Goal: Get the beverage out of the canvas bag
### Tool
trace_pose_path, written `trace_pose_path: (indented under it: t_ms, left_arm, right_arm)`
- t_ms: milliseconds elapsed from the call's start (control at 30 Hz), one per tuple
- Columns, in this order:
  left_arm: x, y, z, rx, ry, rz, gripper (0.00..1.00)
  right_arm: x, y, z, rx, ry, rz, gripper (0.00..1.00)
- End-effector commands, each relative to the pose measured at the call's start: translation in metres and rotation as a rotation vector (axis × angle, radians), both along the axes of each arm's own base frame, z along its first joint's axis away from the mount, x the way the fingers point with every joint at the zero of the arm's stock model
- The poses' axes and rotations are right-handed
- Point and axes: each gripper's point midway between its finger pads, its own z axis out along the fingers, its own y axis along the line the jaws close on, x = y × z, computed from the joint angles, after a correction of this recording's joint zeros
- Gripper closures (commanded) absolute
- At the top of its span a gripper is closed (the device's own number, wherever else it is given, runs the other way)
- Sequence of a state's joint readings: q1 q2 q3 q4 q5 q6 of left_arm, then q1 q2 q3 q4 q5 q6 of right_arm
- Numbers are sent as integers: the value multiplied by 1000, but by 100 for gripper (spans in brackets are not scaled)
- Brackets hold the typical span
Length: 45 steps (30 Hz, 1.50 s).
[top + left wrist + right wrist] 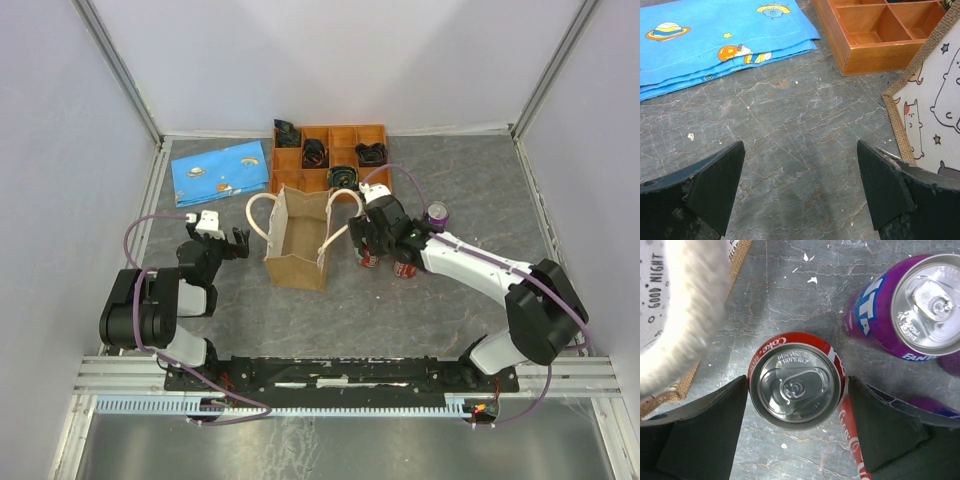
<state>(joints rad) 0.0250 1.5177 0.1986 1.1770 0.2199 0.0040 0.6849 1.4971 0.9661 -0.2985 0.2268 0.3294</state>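
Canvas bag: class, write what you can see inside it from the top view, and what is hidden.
Inside the canvas bag only plain tan walls and floor show, no can. Its near wall hides the floor strip behind it.

Tray: I see an orange wooden tray (345, 137) divided into square compartments; I take it as the landmark for every line below.
Tray contents: four dark objects (314, 152), one to a compartment; I cannot tell what they are.
Cloth: a folded blue cloth (220, 172) printed with planets and stars lies flat just beside the tray's left side.
Table: a grey, marble-veined surface (400, 320) carries the tray and runs out in front of it.
Walls: plain white panels (340, 60) rise behind the tray and to either side of it.
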Motion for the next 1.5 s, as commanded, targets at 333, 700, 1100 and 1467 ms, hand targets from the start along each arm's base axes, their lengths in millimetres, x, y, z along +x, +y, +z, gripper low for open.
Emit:
trace_pose_path:
  t_ms: [333, 700, 1100, 1467]
  left_arm:
    - [4, 1, 16, 47, -70, -16, 1]
    - [5, 1, 16, 47, -71, -16, 1]
    - [4, 1, 16, 47, -71, -17, 1]
    - [4, 1, 16, 47, -70, -16, 1]
  right_arm:
    - [7, -8, 70, 23, -137, -24, 1]
    - [3, -95, 183, -27, -477, -289, 1]
    - [8, -238, 200, -33, -540, -760, 1]
    - [2, -357, 142, 103, -356, -1141, 1]
